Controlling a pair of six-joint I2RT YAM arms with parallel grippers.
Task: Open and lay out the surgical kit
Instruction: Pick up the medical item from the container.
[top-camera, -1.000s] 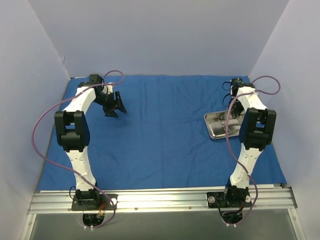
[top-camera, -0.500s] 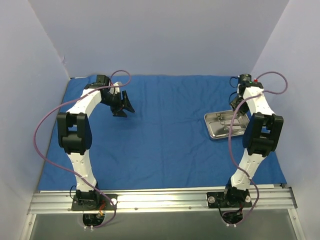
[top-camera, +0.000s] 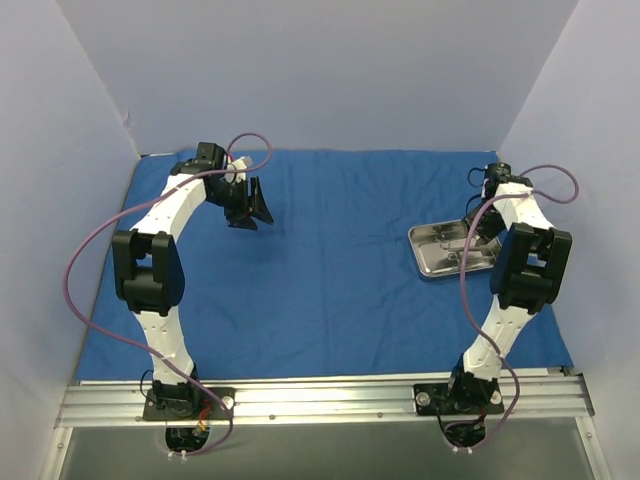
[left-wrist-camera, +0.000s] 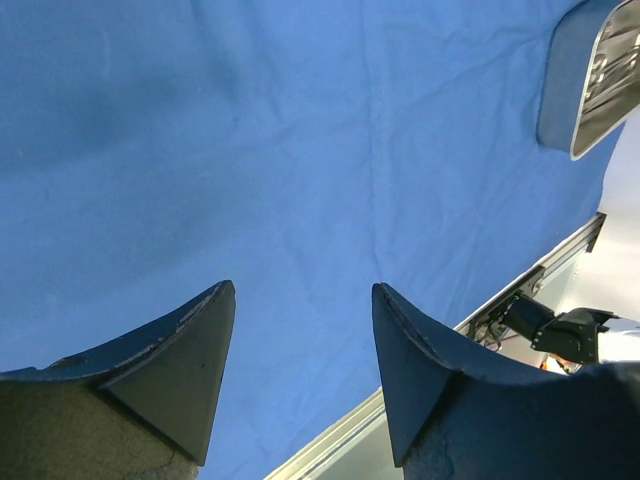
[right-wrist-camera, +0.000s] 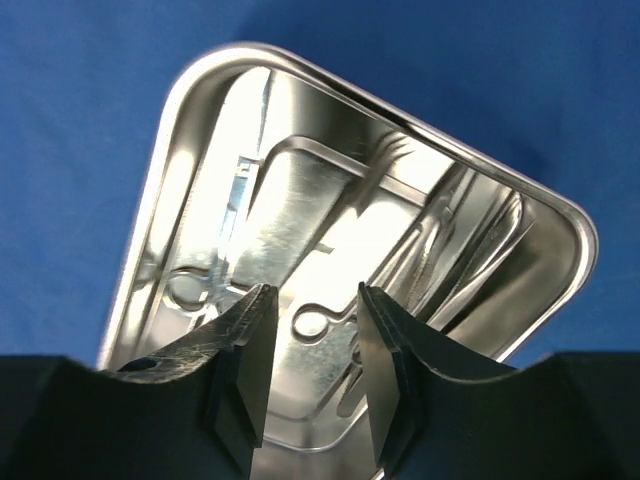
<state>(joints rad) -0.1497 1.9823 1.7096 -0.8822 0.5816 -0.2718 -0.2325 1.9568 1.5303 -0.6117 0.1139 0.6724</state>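
Two white robot arms with black joints sit bolted to a silver aluminium rail (top-camera: 320, 395) at the near edge. Pale lavender walls (top-camera: 300, 70) box the whole setup in on three sides.

From overhead, the big royal-blue cloth wrap (top-camera: 330, 270) is spread flat over pretty much the entire table, with only faint creases. The small shallow rectangular steel tray (top-camera: 440, 250) sits on the cloth over on the right side. The right arm (top-camera: 525, 265) bends over it and covers its right end. The left gripper (top-camera: 250, 207) hangs above the back left part of the cloth, well apart from the tray.

The left wrist camera looks down past that gripper (left-wrist-camera: 303, 287). Its jaws are spread wide with nothing between them, just blue cloth (left-wrist-camera: 250, 150) underneath. One corner of the tray (left-wrist-camera: 565, 90) pokes in at top right, and the rail (left-wrist-camera: 545, 265) runs along the lower right.

The right wrist camera sits right over the tray (right-wrist-camera: 165, 170), with blue cloth (right-wrist-camera: 80, 120) all around it. The right gripper (right-wrist-camera: 313, 292) has its jaws parted by a narrow gap and isn't holding anything. Thin silver scissor-handled instruments (right-wrist-camera: 312, 322) lie inside the tray, ring handles showing. There's so much glare and reflection that I can't count them. I also can't tell whether the fingertips touch the tray floor.
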